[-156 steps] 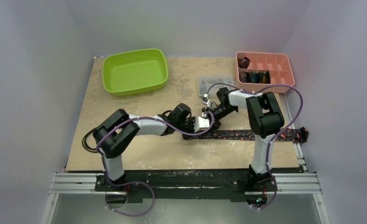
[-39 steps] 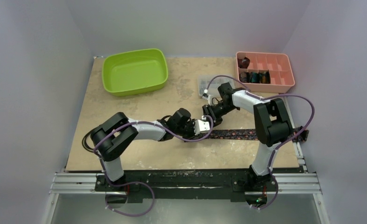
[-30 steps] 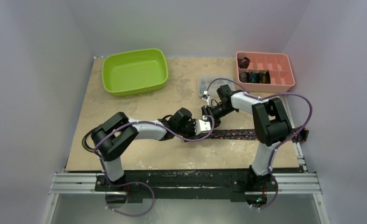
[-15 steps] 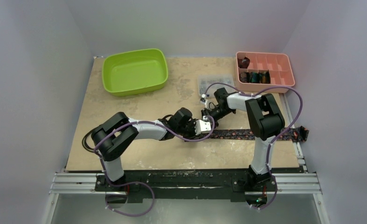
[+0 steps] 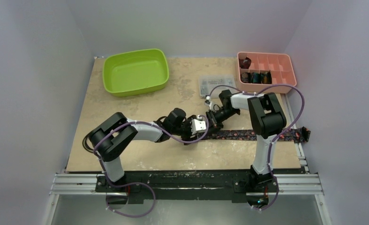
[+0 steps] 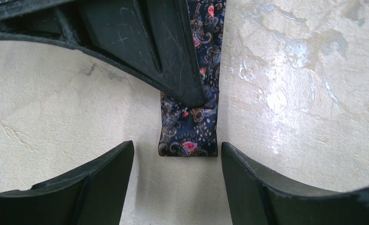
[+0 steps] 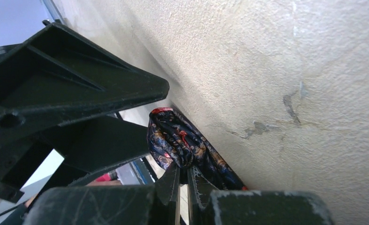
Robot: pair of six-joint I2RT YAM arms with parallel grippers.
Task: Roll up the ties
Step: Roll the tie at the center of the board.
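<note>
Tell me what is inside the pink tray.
Pink tray: dark red tie back left; dark tie, teal tie, brownish tie in the near row, all rolled. The near wall hides their bases.

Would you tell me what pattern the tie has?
The tie is dark navy paisley with pink-red spots; the left wrist view shows it best.

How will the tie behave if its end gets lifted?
Probably floppy: the tie bunches into folds where the right gripper pinches it. Likely thin and light, since the rest lies flat against the table.
</note>
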